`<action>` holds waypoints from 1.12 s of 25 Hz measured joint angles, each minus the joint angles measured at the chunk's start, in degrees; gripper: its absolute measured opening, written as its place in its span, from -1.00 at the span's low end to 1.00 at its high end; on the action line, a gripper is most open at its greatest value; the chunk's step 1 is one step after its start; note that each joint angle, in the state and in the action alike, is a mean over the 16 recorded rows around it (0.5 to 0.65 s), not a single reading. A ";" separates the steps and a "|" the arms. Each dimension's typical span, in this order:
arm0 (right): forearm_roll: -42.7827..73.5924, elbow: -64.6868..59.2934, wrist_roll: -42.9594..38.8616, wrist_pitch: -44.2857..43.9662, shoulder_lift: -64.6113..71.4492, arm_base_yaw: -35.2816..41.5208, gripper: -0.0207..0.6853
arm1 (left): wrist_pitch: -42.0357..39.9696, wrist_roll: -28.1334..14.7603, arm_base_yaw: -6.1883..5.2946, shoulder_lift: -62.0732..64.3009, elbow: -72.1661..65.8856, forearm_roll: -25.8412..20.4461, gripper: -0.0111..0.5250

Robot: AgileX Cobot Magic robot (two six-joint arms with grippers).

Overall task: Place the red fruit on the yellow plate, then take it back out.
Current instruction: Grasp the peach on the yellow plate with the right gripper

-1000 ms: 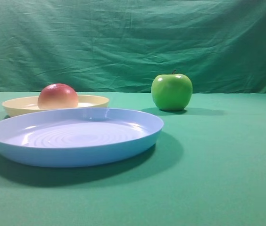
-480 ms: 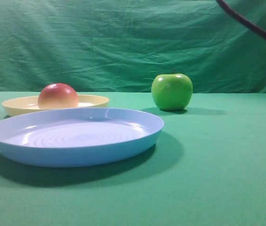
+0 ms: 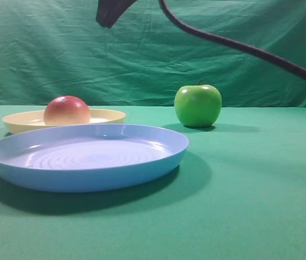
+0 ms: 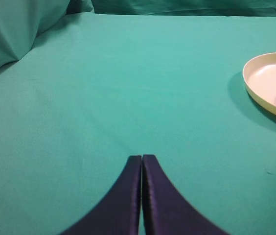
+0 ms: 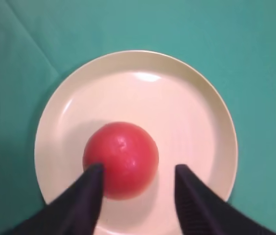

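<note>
The red fruit [image 3: 66,110] lies in the shallow yellow plate [image 3: 109,115] at the back left of the table. In the right wrist view I look straight down on the red fruit [image 5: 122,159], which sits left of the yellow plate's [image 5: 187,107] centre. My right gripper [image 5: 139,169] hangs open above it, with its left fingertip over the fruit's left edge; it touches nothing. Its dark tip [image 3: 108,14] shows at the top of the exterior view, high above the plate. My left gripper [image 4: 141,157] is shut and empty over bare cloth, left of the yellow plate [image 4: 263,83].
A larger light-blue plate [image 3: 88,176] stands in front of the yellow one. A glossy green apple [image 3: 197,105] sits at the back, right of centre. The right arm's black cable [image 3: 250,49] crosses the upper right. Green cloth backdrop [image 3: 44,49] closes the rear.
The right arm's cable and then its gripper tip have come into the exterior view from the upper right, travelling left to above the yellow plate. Fruit, apple and plates have not moved.
</note>
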State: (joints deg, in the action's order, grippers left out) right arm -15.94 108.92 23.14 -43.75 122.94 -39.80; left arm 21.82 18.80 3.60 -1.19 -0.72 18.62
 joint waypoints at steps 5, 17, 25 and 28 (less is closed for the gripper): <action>-1.71 1.67 1.17 3.03 3.95 -0.49 0.62 | 0.00 0.00 0.00 0.00 0.00 0.00 -0.96; -3.32 1.98 2.80 8.19 10.72 -1.03 0.95 | 0.00 0.03 0.00 0.00 0.00 0.00 -0.96; -3.61 2.25 3.23 7.82 12.92 -0.95 0.48 | 0.00 0.08 0.00 0.00 0.00 0.00 -0.96; -3.54 2.97 3.28 5.96 13.00 -0.66 0.24 | 0.00 0.10 0.00 0.00 0.00 0.00 -0.96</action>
State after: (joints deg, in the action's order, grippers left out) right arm -19.48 111.88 26.42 -37.79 135.94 -40.46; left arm 21.82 18.89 3.60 -1.19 -0.72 18.62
